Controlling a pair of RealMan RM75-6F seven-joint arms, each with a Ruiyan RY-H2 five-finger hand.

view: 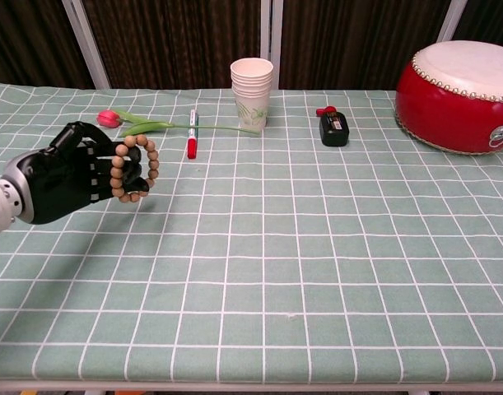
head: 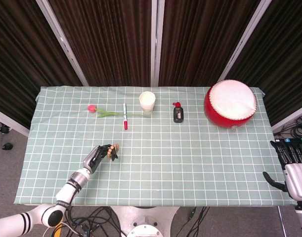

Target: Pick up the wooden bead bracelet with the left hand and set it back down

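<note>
My left hand (view: 74,171) (head: 97,156) is black and hovers over the table's left front part. Its fingers pinch the wooden bead bracelet (view: 137,169) (head: 112,150), a ring of tan beads that hangs upright above the checked cloth. My right hand (head: 291,165) is beyond the table's right edge, fingers apart, holding nothing; it does not show in the chest view.
Along the far side lie a pink tulip (view: 140,125), a red-capped marker (view: 192,136), a stack of paper cups (view: 252,94), a small black bottle (view: 333,127) and a red drum (view: 458,95). The green checked tablecloth (view: 300,247) covers the table.
</note>
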